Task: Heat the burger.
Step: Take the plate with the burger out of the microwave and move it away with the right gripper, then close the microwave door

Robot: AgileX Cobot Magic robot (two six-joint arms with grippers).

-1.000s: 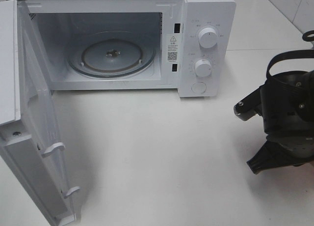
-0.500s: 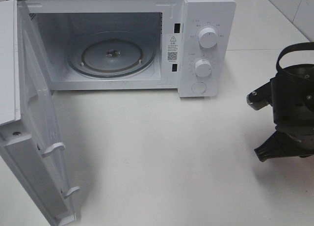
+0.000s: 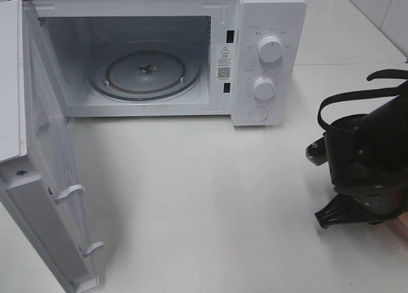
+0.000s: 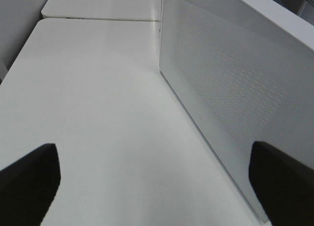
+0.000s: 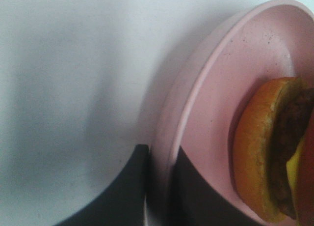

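**Already gripped: plate and burger wait at the right edge, oven open**

Clearly the right hand (image 5: 159, 186) is clamped on the rim of the pink plate (image 5: 206, 113), one dark finger on each side of the edge, low in the right wrist view. On that plate, toward the right of the same frame, sits the burger (image 5: 267, 152), seen side-on with its orange-brown bun and dark patty; it is well inside the rim, not touching the fingers.

Outward from there, the exterior view shows the right arm low at the right edge of the frame, with only a sliver of pink beneath it. The microwave (image 3: 268, 13) stands in the upper half of the frame, its door (image 3: 44, 197) swung wide at the left, the glass turntable (image 3: 145, 73) bare. The white counter (image 3: 191, 191) lies between arm and oven.

By my reading, the step in hand is setting the plate down on the counter. The next move calls for opening the right hand and letting go of the plate on the counter.

The left hand (image 4: 157, 186) stands wide open with nothing between its fingers, beside the perforated outer face of the door; the exterior view does not show it. Only the right wrist view shows the burger and the grip.
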